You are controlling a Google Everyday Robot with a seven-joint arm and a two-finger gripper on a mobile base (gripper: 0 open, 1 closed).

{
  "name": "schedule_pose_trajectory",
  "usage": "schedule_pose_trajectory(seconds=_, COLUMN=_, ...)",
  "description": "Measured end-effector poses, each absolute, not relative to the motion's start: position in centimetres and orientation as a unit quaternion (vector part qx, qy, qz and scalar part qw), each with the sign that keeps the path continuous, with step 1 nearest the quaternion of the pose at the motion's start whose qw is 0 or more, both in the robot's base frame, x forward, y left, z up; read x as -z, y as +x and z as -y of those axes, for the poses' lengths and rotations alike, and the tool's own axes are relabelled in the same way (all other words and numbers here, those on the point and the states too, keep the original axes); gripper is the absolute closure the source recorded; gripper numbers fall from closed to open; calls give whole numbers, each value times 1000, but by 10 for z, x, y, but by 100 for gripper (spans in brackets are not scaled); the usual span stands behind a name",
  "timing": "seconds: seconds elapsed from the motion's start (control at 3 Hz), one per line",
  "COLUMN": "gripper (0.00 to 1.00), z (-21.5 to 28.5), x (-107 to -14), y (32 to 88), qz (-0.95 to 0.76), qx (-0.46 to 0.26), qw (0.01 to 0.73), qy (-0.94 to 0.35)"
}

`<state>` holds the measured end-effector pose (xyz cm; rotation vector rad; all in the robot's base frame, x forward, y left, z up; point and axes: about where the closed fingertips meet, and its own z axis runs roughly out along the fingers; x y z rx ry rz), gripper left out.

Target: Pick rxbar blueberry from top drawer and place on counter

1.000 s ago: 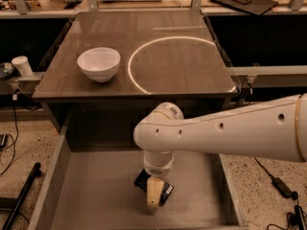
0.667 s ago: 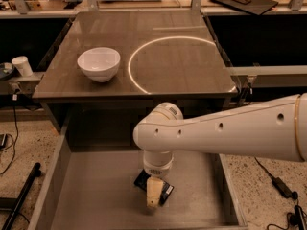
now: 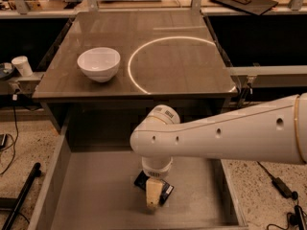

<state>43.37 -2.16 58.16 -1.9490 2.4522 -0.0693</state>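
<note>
My end effector [image 3: 152, 198] is down inside the top drawer [image 3: 96, 195], near the middle of its floor. It sits right over the rxbar blueberry [image 3: 166, 190], which lies flat on the drawer bottom. Whether it is spread or pinching the bar, I cannot tell. Above the drawer's back edge is the table [image 3: 192, 71], with a white bowl [image 3: 99, 64] on it.

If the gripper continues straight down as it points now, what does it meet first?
Probably the rxbar blueberry, lying on the top drawer floor right under the gripper; whether they already touch is unclear.
</note>
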Motion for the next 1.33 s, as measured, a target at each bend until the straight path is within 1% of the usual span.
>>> schedule_pose_trajectory(seconds=1.0, gripper=0, z=26, x=-569, y=429, qz=-784, qx=20, qw=-14, qy=-620)
schedule_pose_trajectory(seconds=1.33, gripper=19, z=26, x=-569, y=429, qz=-784, qx=20, qw=-14, qy=-620)
